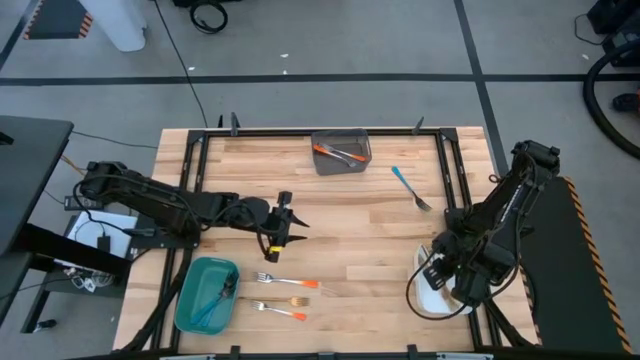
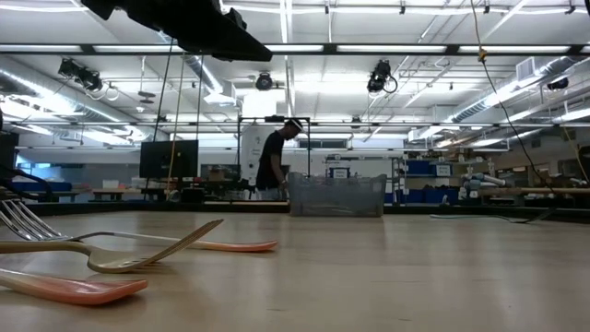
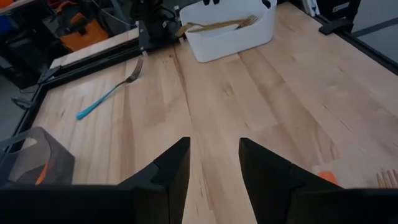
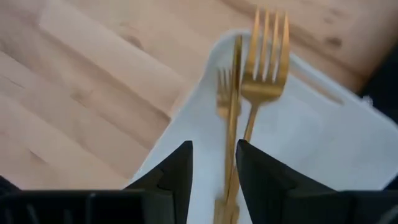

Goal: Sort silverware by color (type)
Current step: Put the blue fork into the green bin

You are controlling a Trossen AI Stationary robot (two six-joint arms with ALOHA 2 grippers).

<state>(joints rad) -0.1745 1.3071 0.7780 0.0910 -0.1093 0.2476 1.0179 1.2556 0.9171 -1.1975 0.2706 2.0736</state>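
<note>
Gold cutlery [image 4: 239,93] lies in the white bin [image 1: 432,298] under the right hand [image 1: 447,268], fingers parted, nothing gripped. Left hand [image 1: 283,232], released, hovers mid-tabletop; two orange forks [image 1: 285,283] lie just at its 6 o'clock, long axes 9-to-3, so it's nearer.

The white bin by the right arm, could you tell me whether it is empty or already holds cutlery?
Not empty: the white bin holds gold silverware, including a fork, directly below the right gripper.
</note>
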